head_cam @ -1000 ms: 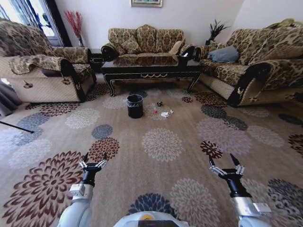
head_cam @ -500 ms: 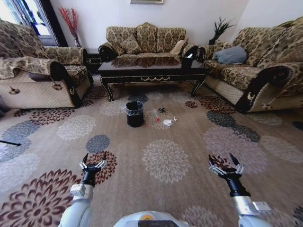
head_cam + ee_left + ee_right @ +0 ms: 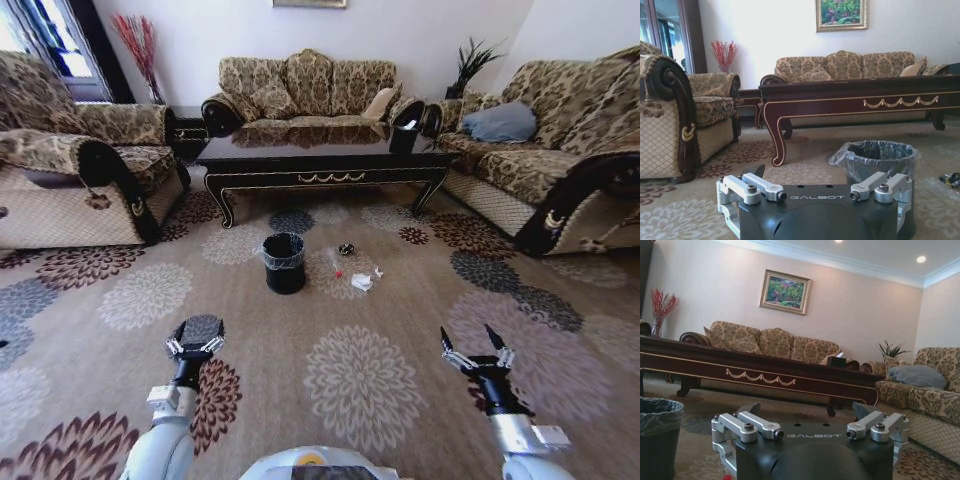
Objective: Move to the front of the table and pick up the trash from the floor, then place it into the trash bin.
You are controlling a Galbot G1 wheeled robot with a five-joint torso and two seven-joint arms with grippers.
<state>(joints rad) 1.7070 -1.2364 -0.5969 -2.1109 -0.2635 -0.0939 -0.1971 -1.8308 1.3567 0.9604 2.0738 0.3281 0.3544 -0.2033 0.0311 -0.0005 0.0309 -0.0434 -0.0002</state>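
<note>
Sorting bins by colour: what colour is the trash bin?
Black, with a crinkled clear liner; the trash bin shows best in the head view.

One coffee table stood on the carpet, with one black bin in front of it. Four small pieces of trash lay beside the bin. Three sofas ringed the table, and two grippers, left and right, hung low
</note>
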